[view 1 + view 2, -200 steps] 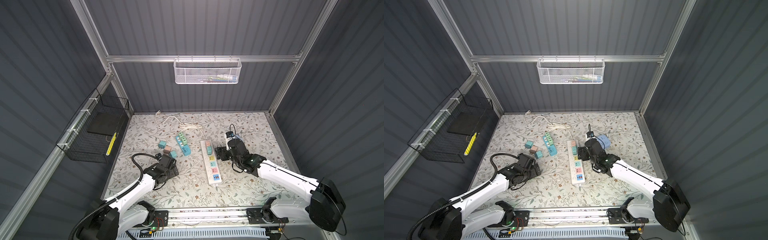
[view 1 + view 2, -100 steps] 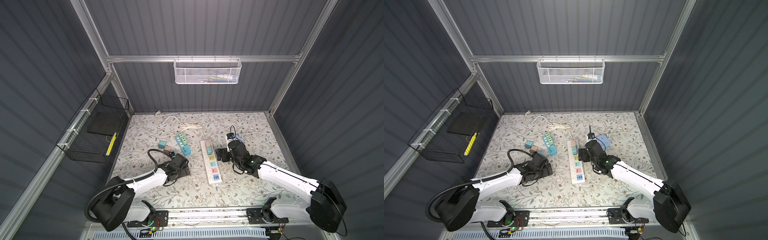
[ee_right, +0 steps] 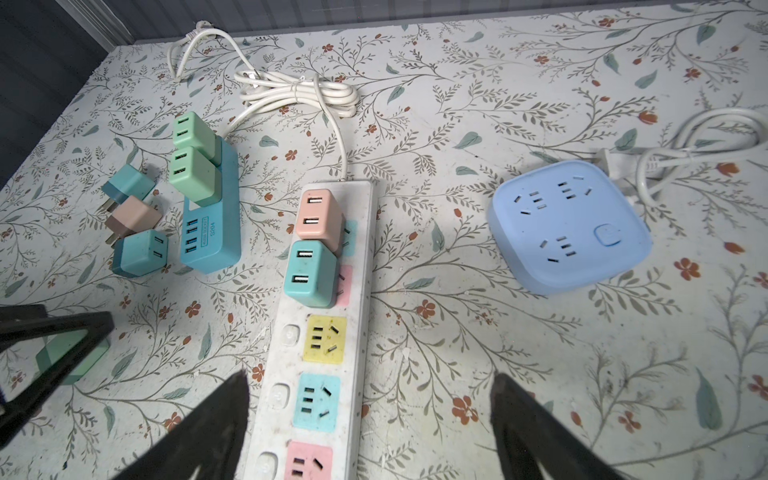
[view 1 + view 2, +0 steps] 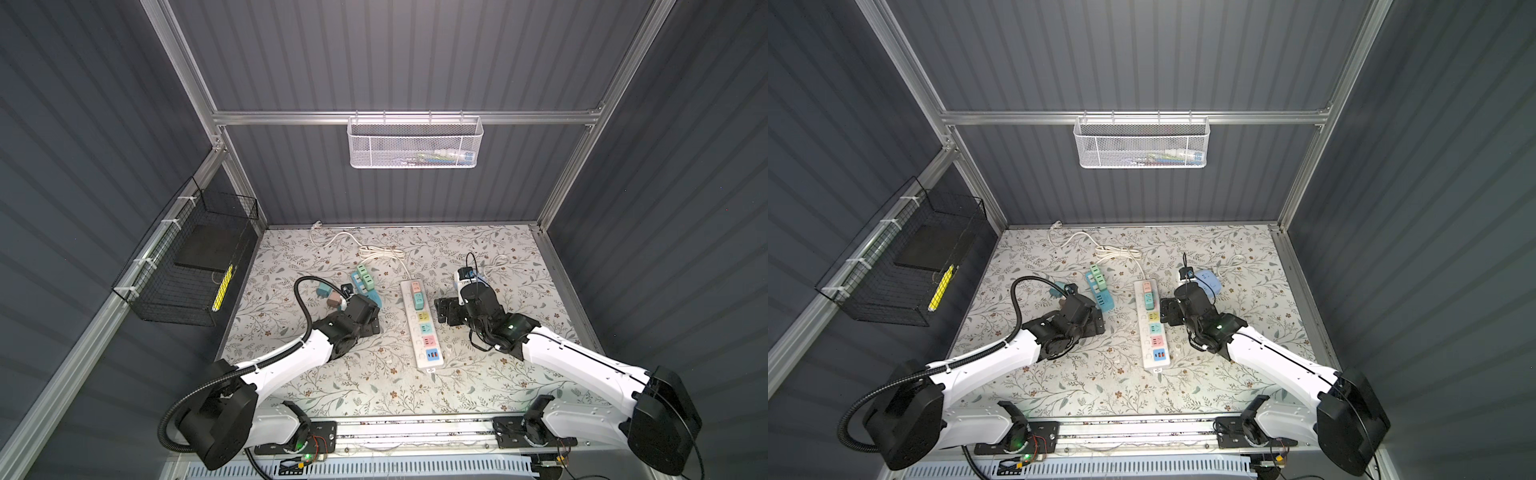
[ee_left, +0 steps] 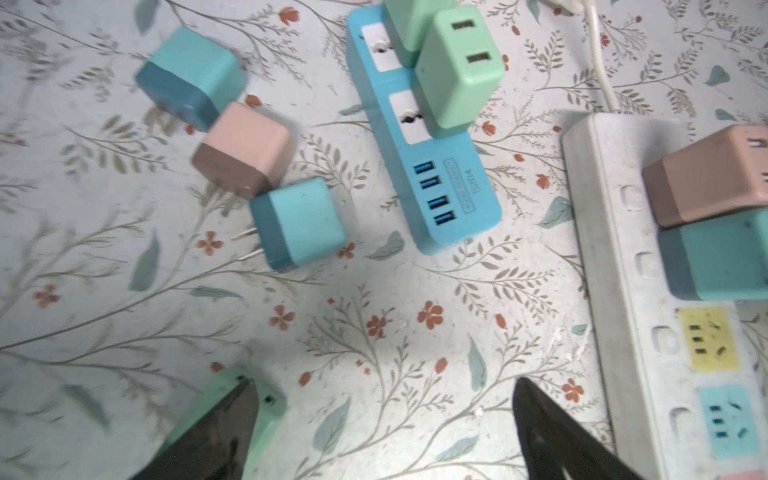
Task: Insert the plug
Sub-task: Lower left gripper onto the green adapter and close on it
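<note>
Jaws of the left gripper (image 5: 384,384) stand wide just over the flowered mat (image 5: 374,291), closed on nothing. A green plug (image 5: 266,415) lies at 1 finger, mostly outside the gap, and I cannot tell if it touches. The right gripper (image 3: 370,411) is wide and empty too, its fingers by the middle of the white strip (image 3: 357,340).

The step looks like fetching a plug. To do it well, the left gripper should centre over the green plug, turn so the pads meet its flat sides with the prongs left free, and only then close.

Farther on, 3 loose plugs (image 5: 245,149) lie touching in a row, the nearest a teal plug (image 5: 297,224). On the white strip the yellow socket (image 3: 325,338) is the free one nearest the seated plugs (image 3: 309,274). The right gripper could pin the strip while the prongs go straight down.
</note>
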`<state>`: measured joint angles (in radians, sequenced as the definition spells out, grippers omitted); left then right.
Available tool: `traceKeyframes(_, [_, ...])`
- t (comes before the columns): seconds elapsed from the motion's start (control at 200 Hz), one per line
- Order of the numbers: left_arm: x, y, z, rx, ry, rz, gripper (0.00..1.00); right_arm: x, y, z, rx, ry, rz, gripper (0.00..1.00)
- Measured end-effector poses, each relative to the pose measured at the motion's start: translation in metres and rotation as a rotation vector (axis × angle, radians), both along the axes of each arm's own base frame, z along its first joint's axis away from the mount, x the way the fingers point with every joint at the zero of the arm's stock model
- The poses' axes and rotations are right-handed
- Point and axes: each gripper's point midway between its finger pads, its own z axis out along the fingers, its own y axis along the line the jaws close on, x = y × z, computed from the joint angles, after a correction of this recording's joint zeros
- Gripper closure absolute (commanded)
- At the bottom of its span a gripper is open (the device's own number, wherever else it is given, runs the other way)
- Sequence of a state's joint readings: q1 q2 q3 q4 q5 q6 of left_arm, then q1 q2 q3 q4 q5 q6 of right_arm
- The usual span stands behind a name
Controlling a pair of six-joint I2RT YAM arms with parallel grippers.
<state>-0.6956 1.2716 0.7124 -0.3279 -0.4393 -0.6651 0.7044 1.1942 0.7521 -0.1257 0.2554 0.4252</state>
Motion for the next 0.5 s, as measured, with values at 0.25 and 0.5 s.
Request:
traceKeyframes(0.25, [-0.009,0.047,-0.018,0.047,0.126,0.062,0.09,0.0,0.01,-0.016,-0.002,0.043,0.038,0.14])
traceKeyframes(0.5, [-0.022,0.029,-0.044,0.008,0.243,-0.049,0.13,-0.001,0.014,-0.019,0.008,0.059,0.053,0.13])
